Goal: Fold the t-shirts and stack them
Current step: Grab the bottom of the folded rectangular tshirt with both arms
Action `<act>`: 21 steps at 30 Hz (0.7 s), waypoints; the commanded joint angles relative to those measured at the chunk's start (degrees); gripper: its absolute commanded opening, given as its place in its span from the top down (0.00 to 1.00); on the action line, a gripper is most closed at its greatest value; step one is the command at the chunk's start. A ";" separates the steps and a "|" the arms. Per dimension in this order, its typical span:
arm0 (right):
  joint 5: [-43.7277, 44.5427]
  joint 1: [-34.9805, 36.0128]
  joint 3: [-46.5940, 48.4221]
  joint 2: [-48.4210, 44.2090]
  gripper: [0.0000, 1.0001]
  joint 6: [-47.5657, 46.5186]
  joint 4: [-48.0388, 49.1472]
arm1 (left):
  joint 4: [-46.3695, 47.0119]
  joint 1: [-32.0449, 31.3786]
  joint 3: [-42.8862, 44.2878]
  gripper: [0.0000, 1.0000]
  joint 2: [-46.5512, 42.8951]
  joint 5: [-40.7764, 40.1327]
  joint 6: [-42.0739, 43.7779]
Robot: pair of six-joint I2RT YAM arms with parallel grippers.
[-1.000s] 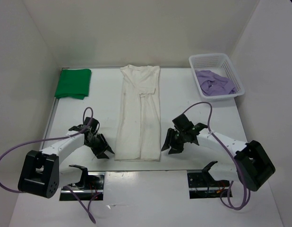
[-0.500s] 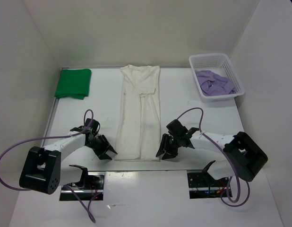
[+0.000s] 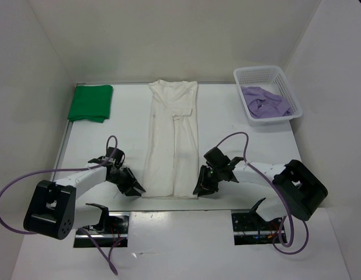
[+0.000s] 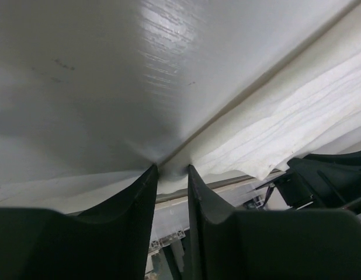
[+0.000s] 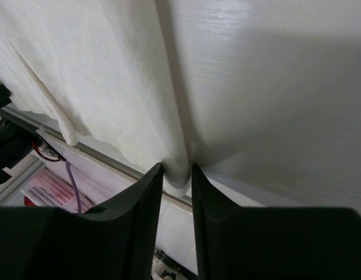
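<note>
**Kid:** What are the pinchers doing?

**Me:** The left gripper [image 4: 170, 170] has its two fingers almost together, with just a thin gap. The near left corner of the white t-shirt [image 3: 172, 140] is squeezed in that gap, and the cloth bunches up at the tips.

**Kid:** And the other one?

**Me:** The right gripper [image 5: 177, 170] is nearly closed too. It has a fold of the near right corner pinched between its fingers (the little camera on the wrist shows it best).

**Kid:** Where is the shirt?

**Me:** It lies flat in a long strip down the middle of the table [image 3: 227, 122]. Its sides are folded in, and its bottom edge is near the arms. The green t-shirt [image 3: 90, 102] sits folded at the far left. The purple t-shirt [image 3: 263, 102] is crumpled up in the basket [image 3: 259, 73] at the far right.

**Kid:** Will the white one be hard to lift?

**Me:** I don't think so. It looks light, soft and floppy, so it will droop wherever nobody holds it. It won't break, and cloth like that isn't slippery.

**Kid:** So where should you grab it?

**Me:** I'd say right at those two bottom corners, both at once, so the edge comes up straight. Each pinch should catch all the layers. If it catches only the top one, the folded sides could fall open.
</note>
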 commanded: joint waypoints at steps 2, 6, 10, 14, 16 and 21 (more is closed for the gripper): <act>-0.70 0.58 1.38 -0.20 0.74 -1.03 -0.87 | 1.24 -1.12 -1.41 0.70 0.83 1.46 2.12; -2.80 1.19 2.52 0.50 0.95 -1.03 -1.47 | -1.73 -1.13 -0.89 0.93 0.83 3.30 3.26; -5.52 2.42 2.52 -1.78 0.99 -1.65 -5.77 | -7.97 -1.65 1.48 1.00 0.83 7.25 6.68; -5.09 1.21 9.36 -8.27 0.99 -3.93 -17.61 | -16.75 -1.65 13.29 1.00 0.83 9.55 10.81; -4.57 -1.69 14.46 -8.29 0.99 -7.60 -20.63 | -18.44 -1.65 19.74 1.00 2.05 7.89 11.52; -4.57 -13.38 25.86 -1.27 0.99 -15.70 -20.91 | -10.57 1.67 30.84 1.00 5.04 5.85 8.28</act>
